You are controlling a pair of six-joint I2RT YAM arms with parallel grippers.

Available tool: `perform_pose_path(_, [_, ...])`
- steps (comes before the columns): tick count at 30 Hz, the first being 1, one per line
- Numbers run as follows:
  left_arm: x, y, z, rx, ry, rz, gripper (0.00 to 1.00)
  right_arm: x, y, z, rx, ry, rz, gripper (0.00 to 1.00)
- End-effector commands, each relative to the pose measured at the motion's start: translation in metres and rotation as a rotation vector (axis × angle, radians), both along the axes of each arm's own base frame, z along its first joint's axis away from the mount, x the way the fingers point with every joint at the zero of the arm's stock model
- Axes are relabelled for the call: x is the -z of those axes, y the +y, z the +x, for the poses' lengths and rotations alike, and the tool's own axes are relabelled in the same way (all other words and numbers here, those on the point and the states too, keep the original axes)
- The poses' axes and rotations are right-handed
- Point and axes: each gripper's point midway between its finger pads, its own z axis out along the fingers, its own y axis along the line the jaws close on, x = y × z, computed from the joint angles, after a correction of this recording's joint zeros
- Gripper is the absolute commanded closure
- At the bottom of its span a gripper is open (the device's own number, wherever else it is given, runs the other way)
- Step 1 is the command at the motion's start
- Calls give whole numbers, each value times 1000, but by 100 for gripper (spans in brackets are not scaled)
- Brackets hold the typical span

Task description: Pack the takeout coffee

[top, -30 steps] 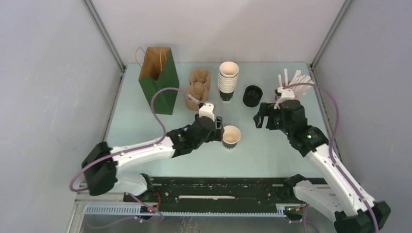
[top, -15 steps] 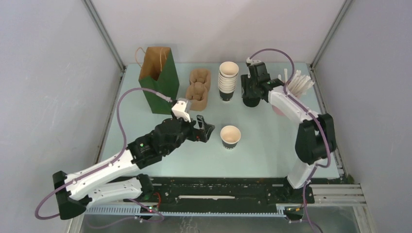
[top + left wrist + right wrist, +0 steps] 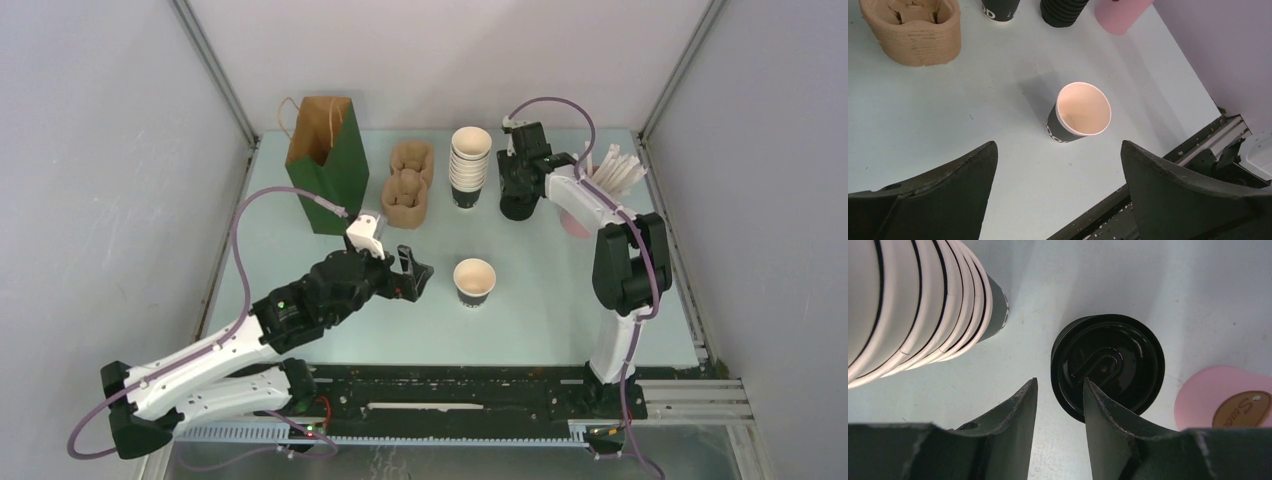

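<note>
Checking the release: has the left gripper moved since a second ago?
Yes. The left gripper has pulled back to the left, away from the open cup, which stands where it was.

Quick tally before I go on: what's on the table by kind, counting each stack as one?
Green paper bag: 1
Brown pulp carrier stack: 1
Stack of lidless cups: 1
Loose open cup: 1
Stack of black lids: 1
Pink holder of white sticks: 1
Total: 6
</note>
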Motion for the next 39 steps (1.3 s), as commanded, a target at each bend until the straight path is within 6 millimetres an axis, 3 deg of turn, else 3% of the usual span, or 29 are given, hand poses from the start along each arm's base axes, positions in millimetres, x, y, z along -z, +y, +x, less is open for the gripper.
perform_pose_path(1, [5, -4, 3, -4, -1, 19, 2, -13, 9, 15, -33, -60, 25, 52])
perform_pose_path(6, [5, -11, 5, 10, 8, 31, 2, -4, 7, 16, -26, -47, 21, 52])
perform_pose_path(14, [5, -5, 6, -16, 0, 26, 2, 6, 8, 19, -27, -29, 29, 56])
perform_pose_path(39, [2, -2, 5, -18, -4, 23, 2, 9, 6, 23, -10, -26, 19, 69])
